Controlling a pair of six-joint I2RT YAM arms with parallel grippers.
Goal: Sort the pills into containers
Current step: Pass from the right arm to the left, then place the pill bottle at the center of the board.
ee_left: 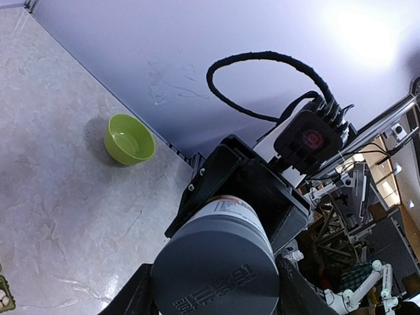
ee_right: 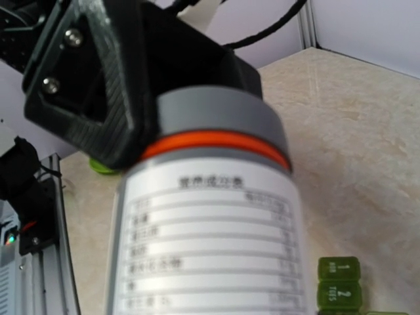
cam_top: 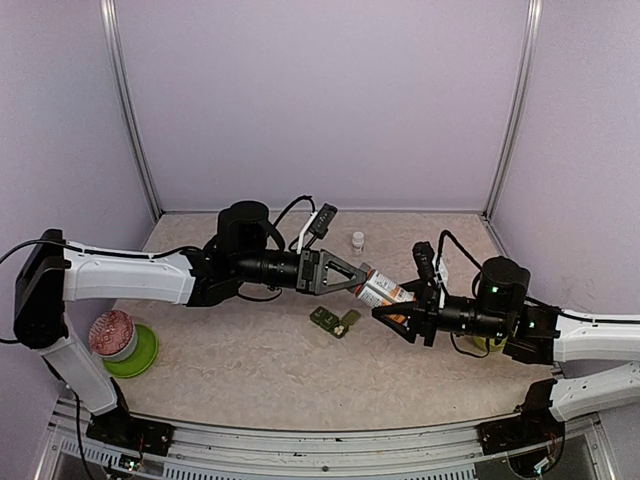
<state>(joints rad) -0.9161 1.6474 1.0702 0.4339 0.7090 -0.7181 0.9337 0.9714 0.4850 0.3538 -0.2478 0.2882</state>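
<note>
Two arms on one bottle here, so going left to right: far left on the pale marbled table point(cam_top: 250, 370) there's a flat lime-green round dish point(cam_top: 145, 358) with some pinkish-red round thing point(cam_top: 112, 334) sitting on it, can't tell what that is. The left gripper point(cam_top: 360, 277) reaches in toward the middle, and its black fingers point(ee_left: 140, 296) are clamped on either side of the dark grey screw cap point(ee_left: 220, 269) of a white-labelled plastic bottle point(cam_top: 386, 292) with an orange ring under the cap. Bottle is up off the table, tilted, cap pointing left. Back near the wall stands a small white vial point(cam_top: 358, 240), well apart from everything. The small dark olive-green plastic pill box point(cam_top: 333, 320), a strip of square compartments, lies on the table just below the bottle, touching neither gripper; the right wrist view catches two of its lids point(ee_right: 339, 270), numbered 1 and 2. The right gripper point(cam_top: 392, 315) is closed around the bottle's lower body, holding it from the other end. A lime-green round bowl point(ee_left: 129, 138) sits by the wall further right, mostly tucked under the right arm in the top view.
</note>
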